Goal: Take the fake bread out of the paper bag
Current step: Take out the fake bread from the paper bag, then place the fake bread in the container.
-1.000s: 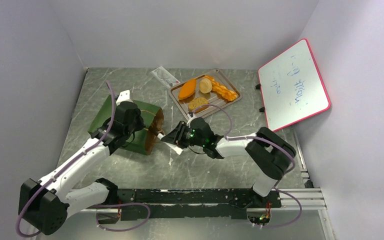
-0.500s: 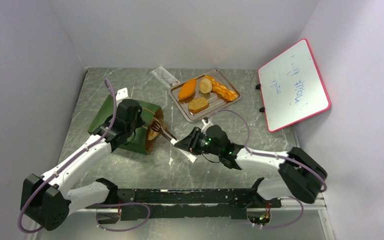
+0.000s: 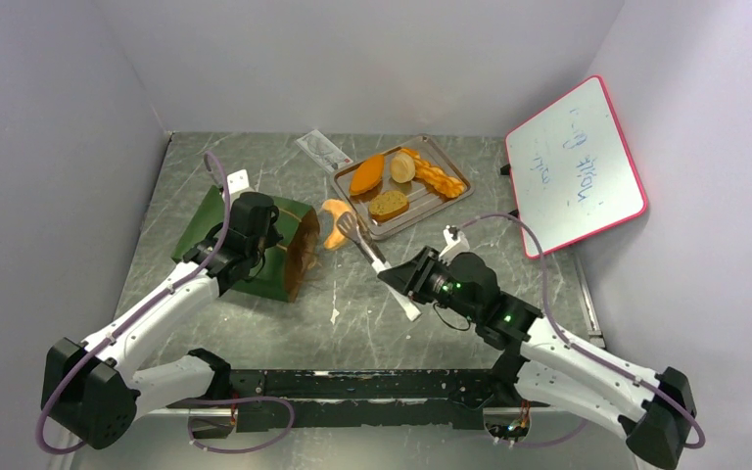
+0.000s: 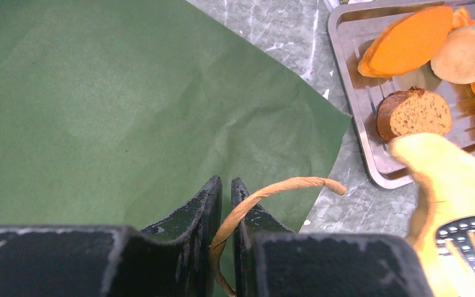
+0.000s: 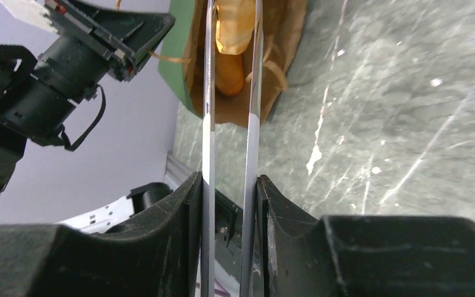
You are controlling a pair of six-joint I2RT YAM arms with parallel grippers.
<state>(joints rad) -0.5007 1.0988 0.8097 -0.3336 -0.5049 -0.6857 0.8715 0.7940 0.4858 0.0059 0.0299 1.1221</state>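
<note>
Right gripper (image 5: 229, 185): fingers clamped on the two metal arms of a pair of tongs (image 3: 372, 257), near their middle. The arms are pressed close together.

Tongs point from the gripper toward the far left. Their slotted tips pinch a pale orange, crescent-shaped bread piece (image 3: 333, 219). That piece is outside the paper bag (image 3: 204, 220), between the bag's mouth and the near-left corner of the tray (image 3: 426, 215). Cannot tell whether it touches the surface (image 3: 284, 323) or hangs just above it.

Left gripper (image 4: 226, 189): fingers nearly closed, with one tan looped handle (image 4: 284, 185) of the bag pinched between them. It sits over the bag's top, close to the mouth.

Bag: lies on its side on the left half of the surface, dark green outside, brown inside, mouth facing right toward the tongs. The right wrist view looks into the mouth. One orange bread piece (image 5: 230, 77) is inside, resting on the brown paper just behind the opening.

Tray: flat metal, set at an angle at the far centre. It carries four pieces:
- orange oval loaf (image 3: 367, 174) on the left
- pale round bun (image 3: 403, 167) beside the loaf
- braided stick (image 3: 439, 178) along the right edge
- brown slice (image 3: 389, 204) nearest the arms

A whiteboard (image 3: 573, 166) with a pink frame leans at the far right, well apart from the tray.
</note>
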